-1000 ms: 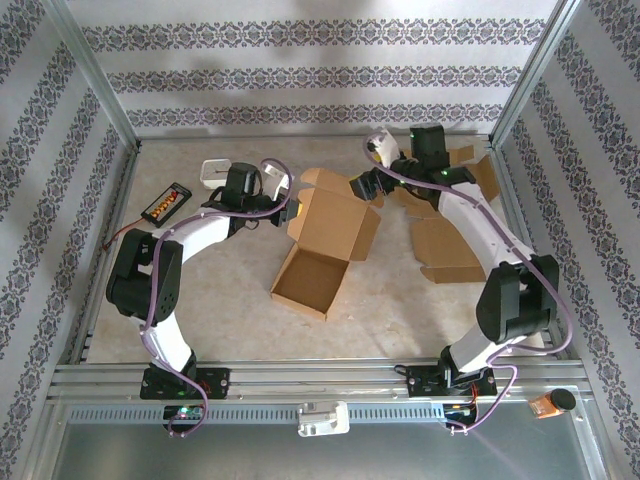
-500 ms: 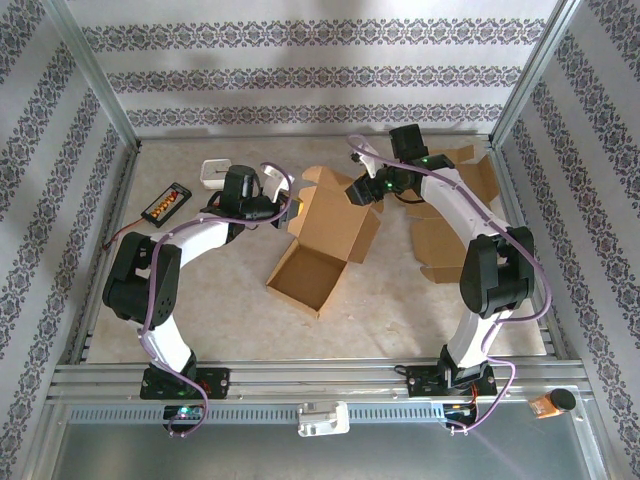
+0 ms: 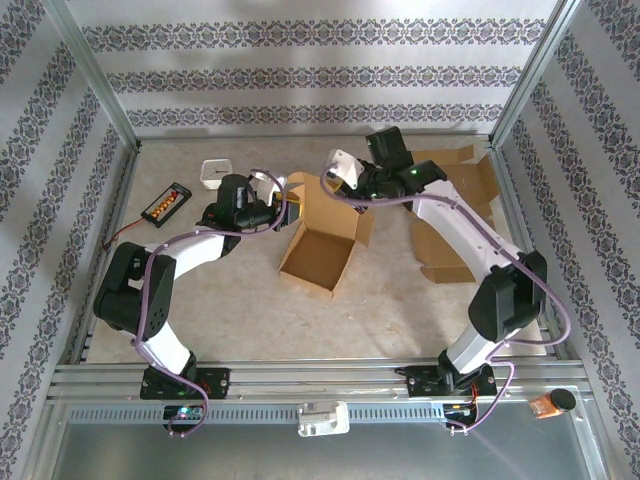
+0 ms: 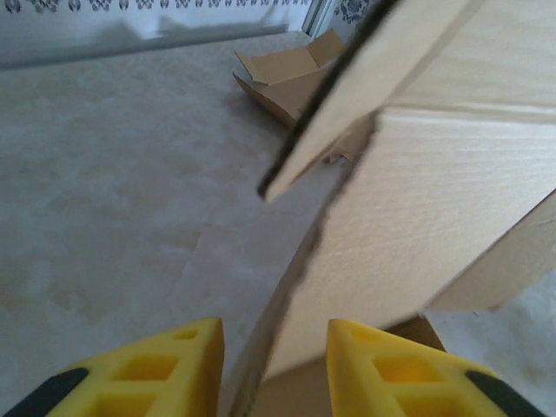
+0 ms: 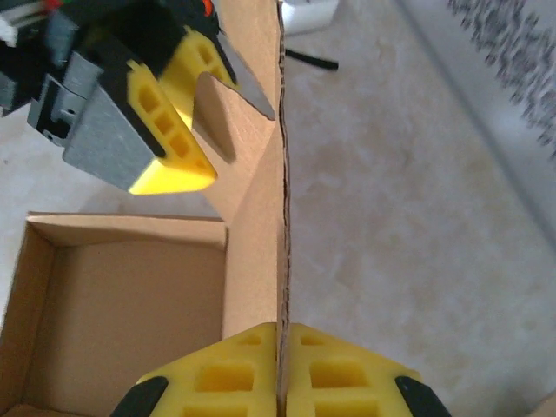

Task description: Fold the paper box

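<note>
The brown paper box [image 3: 318, 255] stands mid-table with its tray open upward and its lid [image 3: 335, 208] raised behind. My right gripper [image 3: 345, 190] comes over the lid from the back; in the right wrist view it [image 5: 280, 347] is shut on the lid's thin top edge [image 5: 281, 174], with the tray's inside [image 5: 122, 304] to the left. My left gripper [image 3: 283, 210] is at the box's left side, and its yellow fingers [image 5: 178, 95] show beside the lid. In the left wrist view it [image 4: 274, 365] is open, and a side flap's edge [image 4: 295, 269] runs between its fingers without being pinched.
Flattened cardboard boxes [image 3: 450, 215] lie at the back right, also seen far off as a brown stack [image 4: 291, 69]. A small white tub [image 3: 215, 172] and a black device with orange parts [image 3: 166, 203] sit at the back left. Metal frame rails bound the table.
My right gripper swung left over the box and shut on the lid's edge. My left gripper let go and opened. The box turned and shifted slightly toward the back.
</note>
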